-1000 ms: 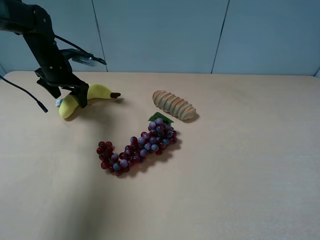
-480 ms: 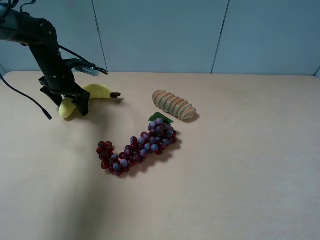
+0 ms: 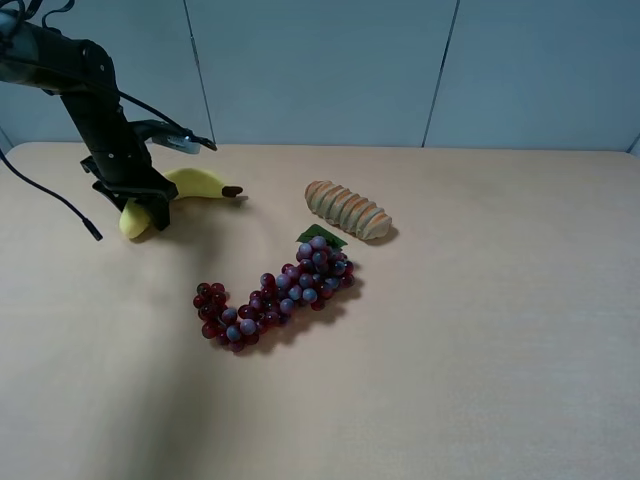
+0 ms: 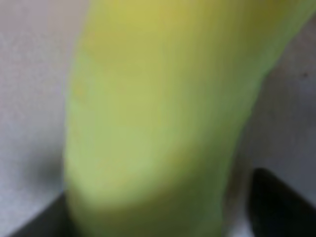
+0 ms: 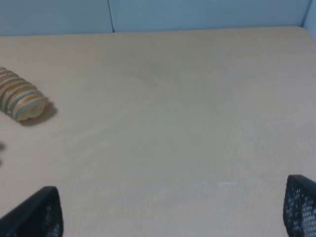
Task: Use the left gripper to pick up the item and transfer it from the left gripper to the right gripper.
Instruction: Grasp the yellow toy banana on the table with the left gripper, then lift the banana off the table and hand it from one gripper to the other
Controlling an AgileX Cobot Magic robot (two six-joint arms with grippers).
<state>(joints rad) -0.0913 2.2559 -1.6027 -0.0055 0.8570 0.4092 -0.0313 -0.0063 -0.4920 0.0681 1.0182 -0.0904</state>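
Tabletop (image 3: pixel 480 380) far-left corner: left gripper (image 3: pixel 140 205) straddles banana (image 3: pixel 200 182).

The smooth tan table (image 3: pixel 480 330) carries a curved yellow plush banana (image 3: pixel 200 183) near its far left corner, a ridged tan bread loaf (image 3: pixel 347 210) toward the far edge's middle, and a red-purple grape bunch (image 3: pixel 275 295) left of centre.

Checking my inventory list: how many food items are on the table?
3: the plush banana far left at the left hand, the bread loaf centre-back, the grape bunch in front of it. None looks hidden.
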